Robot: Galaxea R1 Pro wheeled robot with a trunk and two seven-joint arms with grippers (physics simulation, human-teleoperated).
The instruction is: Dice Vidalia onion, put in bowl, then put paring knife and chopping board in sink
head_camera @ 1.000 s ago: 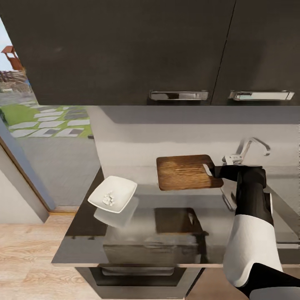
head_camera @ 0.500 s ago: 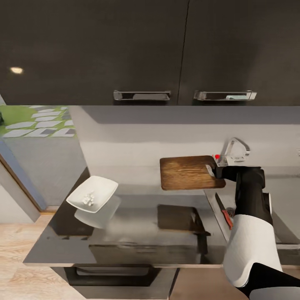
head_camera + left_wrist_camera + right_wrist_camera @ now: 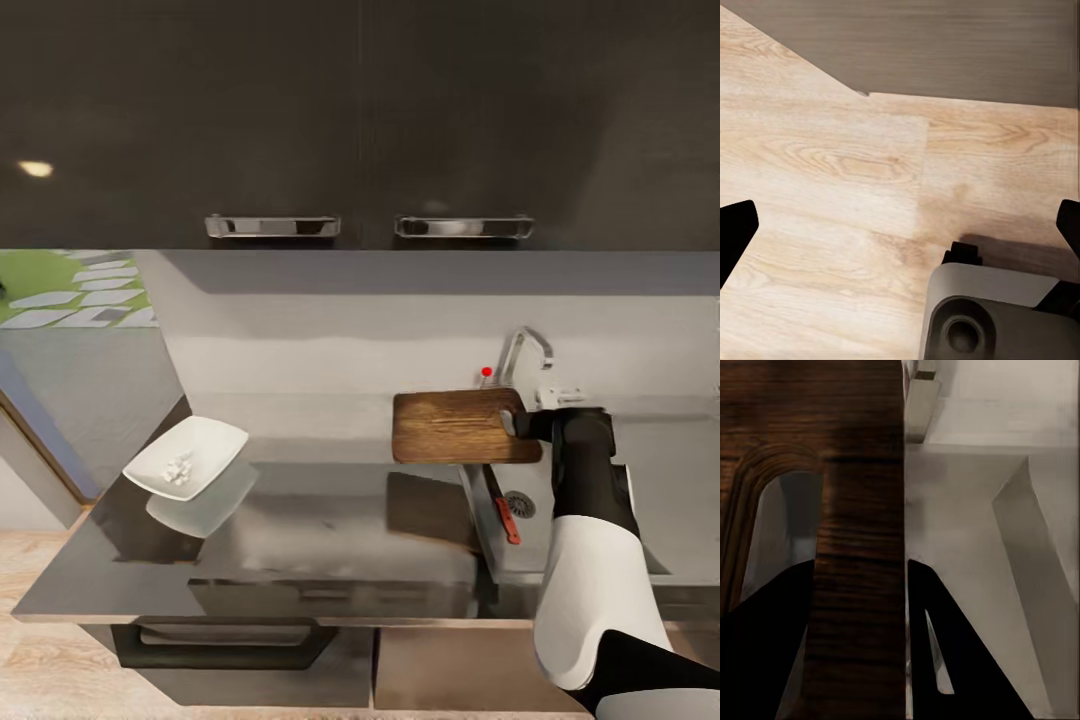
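Observation:
My right gripper (image 3: pixel 517 423) is shut on the handle end of the brown wooden chopping board (image 3: pixel 452 426), holding it level in the air over the countertop (image 3: pixel 330 520) at the left rim of the sink (image 3: pixel 522 548). In the right wrist view the board (image 3: pixel 847 510) sits between the dark fingers (image 3: pixel 952 652). The paring knife (image 3: pixel 507 518), red-handled, lies in the basin by its left wall, near the drain. The white bowl (image 3: pixel 210 443) with diced onion (image 3: pixel 178 467) stands at the counter's left end. My left gripper (image 3: pixel 900 232) hangs open over wooden floor.
The steel tap (image 3: pixel 528 350) with its red knob (image 3: pixel 487 372) rises behind the board. Dark wall cabinets (image 3: pixel 360 120) with metal handles hang overhead. A window opening (image 3: pixel 60 290) is at the left. The robot's base (image 3: pixel 997 315) shows below the left gripper.
The camera has swung right, so bowl and cabinets slid left in the picture and the sink basin with the knife came into view. The held board travelled right along the counter to the sink's edge.

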